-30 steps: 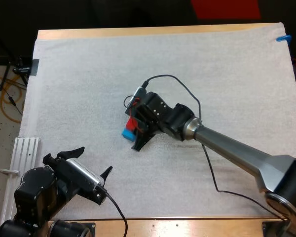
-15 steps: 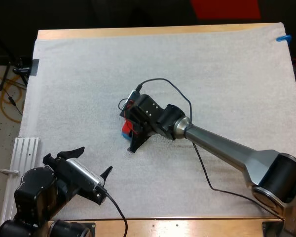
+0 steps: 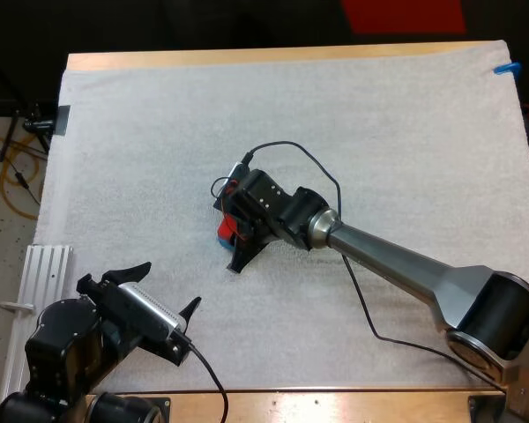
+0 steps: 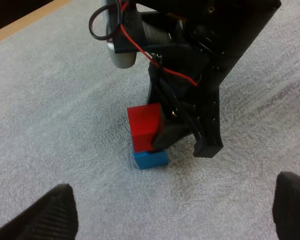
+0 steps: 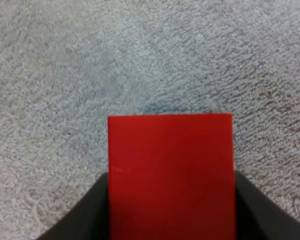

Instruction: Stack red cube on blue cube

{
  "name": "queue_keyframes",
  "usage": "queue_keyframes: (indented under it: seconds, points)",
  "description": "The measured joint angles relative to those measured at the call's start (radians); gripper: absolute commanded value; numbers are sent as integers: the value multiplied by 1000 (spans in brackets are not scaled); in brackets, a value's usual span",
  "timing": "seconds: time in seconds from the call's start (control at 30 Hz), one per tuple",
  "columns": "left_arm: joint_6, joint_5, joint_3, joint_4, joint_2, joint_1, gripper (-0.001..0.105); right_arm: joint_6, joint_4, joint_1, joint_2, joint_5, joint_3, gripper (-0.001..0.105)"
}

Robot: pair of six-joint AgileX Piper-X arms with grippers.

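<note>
Since a second ago my right gripper (image 3: pixel 233 234) has shifted slightly to the left over the mat (image 3: pixel 406 132) and come lower. In the last half second it has scarcely moved. Its two fingers (image 5: pixel 85 215) press on the red cube (image 3: pixel 224 229) from both sides, closed to the cube's width. The left wrist view shows the red cube directly on top of the blue cube (image 4: pixel 150 159). The two appear to touch, and the red one is set slightly askew on the blue. The pair stands near the middle of the mat, a little left of centre. My left gripper (image 3: pixel 169 284) is at the near left corner of the table (image 3: pixel 247 57), well apart from the cubes. Its fingers are spread wide and grip nothing. It has not moved in the interval.
</note>
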Motion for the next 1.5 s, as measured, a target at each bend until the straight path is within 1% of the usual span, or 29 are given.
queue_keyframes:
  seconds: [0.1,0.2,0.47,0.63,0.7,0.97,1.03,1.13,1.2,1.27,1.3,1.33,1.4,1.43,1.5]
  points:
    - [0,0,0,0,0,0,76,0,0,0,0,0,0,45]
    - [0,0,0,0,0,0,76,2,-3,0,0,0,0,51]
    - [0,0,0,0,0,0,76,2,-17,0,0,0,0,51]
    - [0,0,0,0,0,0,76,19,8,0,-11,0,-7,51]
    - [0,0,0,0,0,0,76,41,16,0,-44,0,-7,51]
    - [-3,0,0,-14,2,0,76,65,112,-9,-224,-6,-10,51]
    - [-21,0,0,-33,10,0,76,93,108,-32,-253,-9,-12,51]
    - [-28,0,0,-76,46,0,76,158,92,-108,-278,-11,-11,51]
    - [-28,0,0,-131,97,0,76,193,92,-199,-288,-11,-11,51]
    - [-28,0,-2,-167,136,8,76,198,92,-261,-298,-8,-11,51]
    - [-28,0,-5,-196,164,22,76,197,94,-307,-308,-8,-11,51]
    - [-30,0,-8,-211,178,32,76,200,95,-329,-311,-8,-11,51]
    - [-30,0,-29,-249,227,92,76,200,95,-411,-343,-8,-11,51]
    - [-30,0,-37,-260,238,104,76,200,95,-432,-352,-8,-11,51]
    - [-30,2,-70,-290,278,180,76,200,97,-512,-391,-8,-9,51]
